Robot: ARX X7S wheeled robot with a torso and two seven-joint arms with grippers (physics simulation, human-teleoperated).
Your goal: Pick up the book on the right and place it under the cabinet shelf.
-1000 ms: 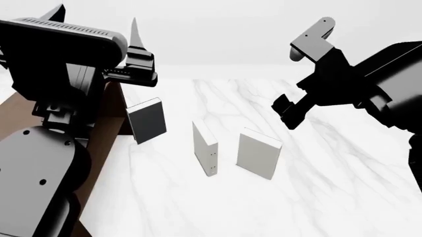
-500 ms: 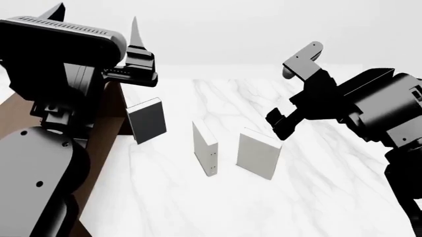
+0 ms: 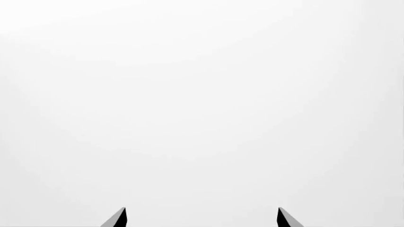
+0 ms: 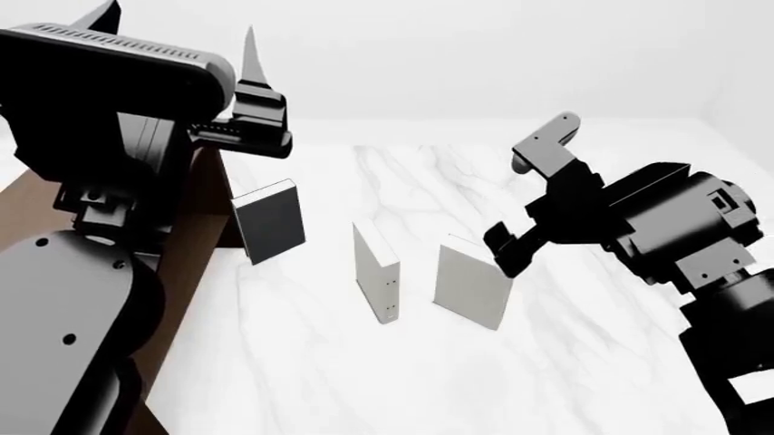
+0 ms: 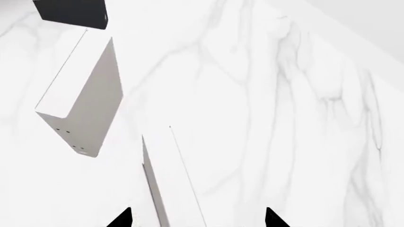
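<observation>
Left gripper (image 4: pixel 248 91) raised high over the cabinet shelf (image 4: pixel 194 263), tips spread in its wrist view, holding nothing, out of play. Cabinet shelf sits left of all three books on the marble table (image 4: pixel 581 362). Right of it: dark book (image 4: pixel 268 220), then white dotted-edge book (image 4: pixel 376 271), then the book (image 4: pixel 473 282) standing upright, furthest from the shelf. Right gripper (image 4: pixel 514 246) just beside the book's top right edge, fingers apart, empty; wrist view shows the book's top edge lined up between the tips. Judgement: descend straight, straddle the thin edge, close squarely or it tips. The dotted book stands between book and shelf, so lift and carry over it
</observation>
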